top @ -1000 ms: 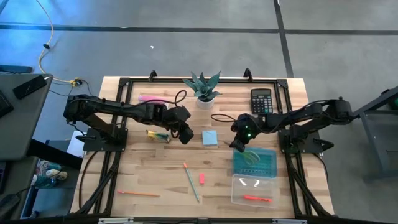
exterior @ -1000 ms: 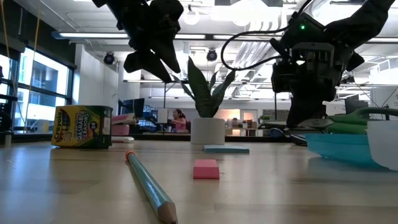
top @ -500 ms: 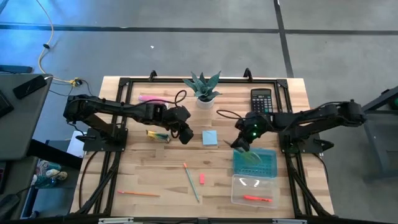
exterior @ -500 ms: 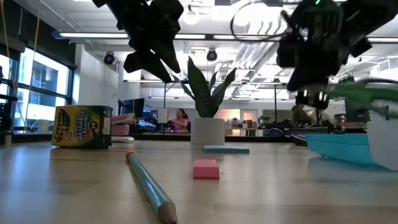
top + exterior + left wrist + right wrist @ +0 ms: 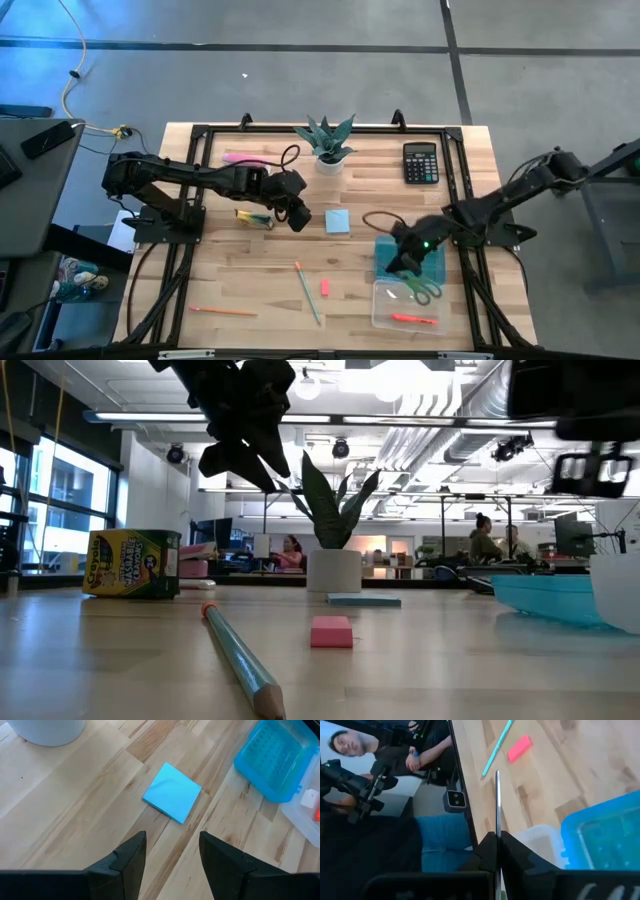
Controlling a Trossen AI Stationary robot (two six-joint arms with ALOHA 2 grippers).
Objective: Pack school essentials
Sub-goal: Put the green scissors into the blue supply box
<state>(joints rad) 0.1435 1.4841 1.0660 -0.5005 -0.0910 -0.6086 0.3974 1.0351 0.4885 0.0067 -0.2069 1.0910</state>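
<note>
One item, the green-handled scissors point(image 5: 424, 291), has been carried by the right gripper point(image 5: 408, 266), jaws clamped on the blades, from beside the blue lid point(image 5: 432, 258) to over the clear box point(image 5: 380, 318) near the worktop's right front corner; the left gripper point(image 5: 169, 851) is held part open to the left of the notepad point(image 5: 172, 792).

Green-handled scissors point(image 5: 424, 291) over clear box; blue notepad point(image 5: 337, 221) lies flat.

**Scissors over the clear box**

The right gripper point(image 5: 408, 268) holds green-handled scissors point(image 5: 424, 289) above the clear box point(image 5: 385, 316), where an orange-red pen point(image 5: 412, 319) lies. The blue lid point(image 5: 432, 253) sits just beside. The left gripper point(image 5: 299, 220) hangs near the blue notepad point(image 5: 337, 221) on the table point(image 5: 250, 270).
</note>
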